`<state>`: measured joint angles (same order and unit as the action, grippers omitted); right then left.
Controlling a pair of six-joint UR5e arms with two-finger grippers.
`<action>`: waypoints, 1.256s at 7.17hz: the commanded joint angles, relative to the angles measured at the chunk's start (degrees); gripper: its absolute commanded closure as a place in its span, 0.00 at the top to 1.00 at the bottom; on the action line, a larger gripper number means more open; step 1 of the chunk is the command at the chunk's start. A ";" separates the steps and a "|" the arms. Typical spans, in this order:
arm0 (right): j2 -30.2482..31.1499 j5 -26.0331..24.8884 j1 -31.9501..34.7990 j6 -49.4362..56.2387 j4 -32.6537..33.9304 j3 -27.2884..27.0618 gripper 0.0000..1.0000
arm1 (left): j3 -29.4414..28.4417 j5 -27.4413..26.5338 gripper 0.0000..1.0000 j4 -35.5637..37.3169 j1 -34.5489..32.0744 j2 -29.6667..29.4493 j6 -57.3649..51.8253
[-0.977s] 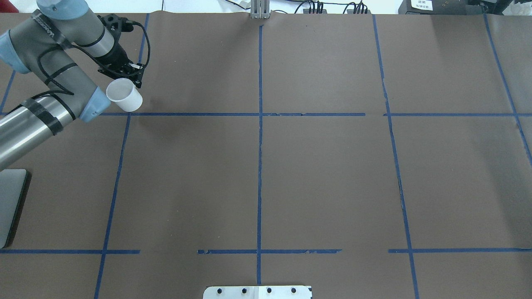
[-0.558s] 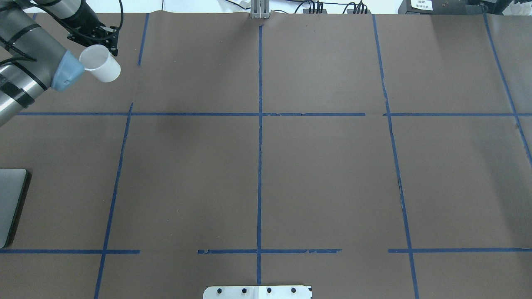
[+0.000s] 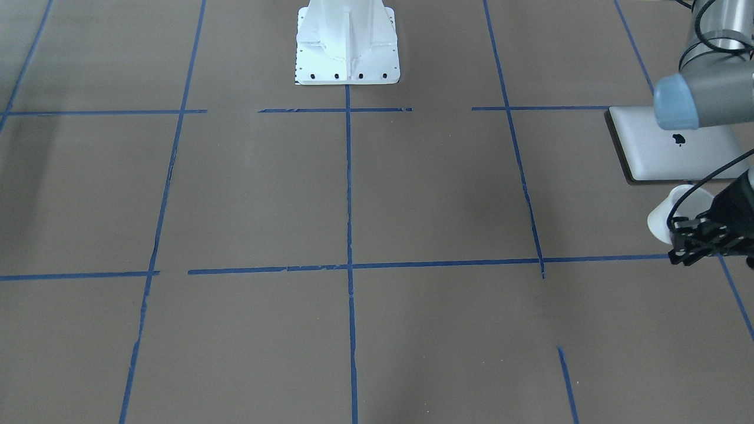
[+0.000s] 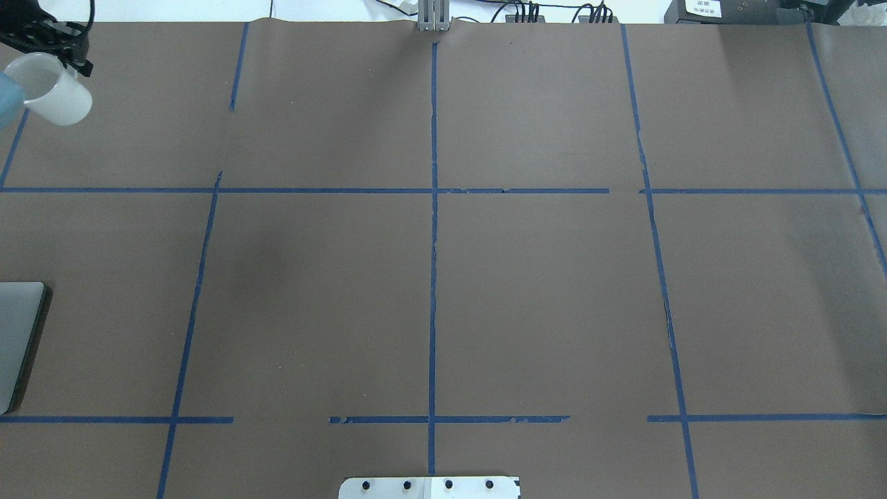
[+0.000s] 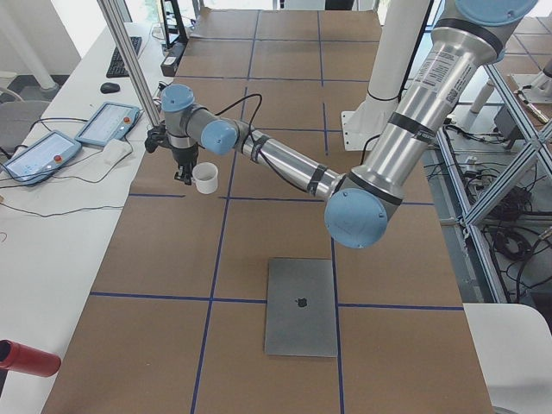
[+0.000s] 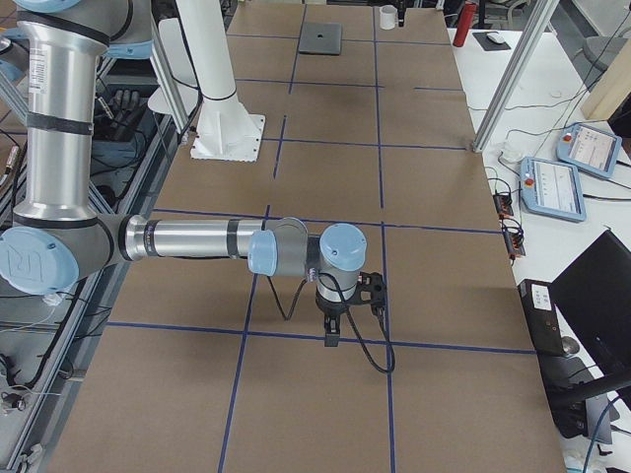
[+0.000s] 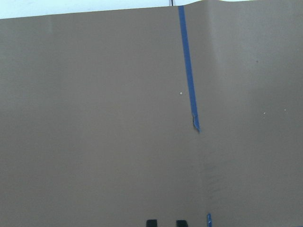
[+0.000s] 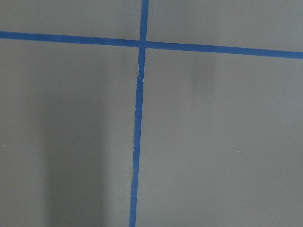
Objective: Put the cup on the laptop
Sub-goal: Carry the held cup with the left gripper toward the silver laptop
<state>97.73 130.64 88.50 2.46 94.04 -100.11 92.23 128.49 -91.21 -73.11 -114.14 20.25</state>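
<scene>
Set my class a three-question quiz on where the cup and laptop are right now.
1. True or false: the cup stands on the laptop.
2. What holds the cup? A. the left claw B. nothing, it stands free C. a person's hand
3. Fill in: the laptop's lid is ____.
Key: 1 false, the cup is well apart from the laptop; 2 A; 3 shut.
</scene>
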 commanded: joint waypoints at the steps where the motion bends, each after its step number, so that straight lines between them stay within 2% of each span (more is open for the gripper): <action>1: 0.00 0.05 0.00 0.00 0.00 0.00 1.00 | 8.29 0.26 0.00 2.88 -4.84 10.90 -12.63; 2: 0.00 0.06 0.00 0.00 0.00 0.00 1.00 | 9.01 0.44 0.00 2.44 -7.03 15.74 -17.04; 4: 0.00 0.06 0.00 0.00 0.00 0.00 1.00 | 9.81 0.62 0.00 1.57 -7.14 23.05 -17.00; 5: 0.00 0.06 0.00 0.00 0.00 0.00 1.00 | 10.07 1.31 0.00 -3.40 -7.14 27.17 -12.91; 7: 0.00 0.06 0.00 0.00 0.00 0.00 1.00 | 4.75 1.15 0.00 -24.87 -6.70 34.13 -1.57; 9: 0.00 -0.03 0.00 0.00 0.00 0.00 1.00 | 1.30 0.62 0.00 -33.82 -5.82 37.31 2.69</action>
<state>97.73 130.68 88.50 2.46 94.04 -100.11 96.02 129.38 -118.70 -79.41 -79.18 20.40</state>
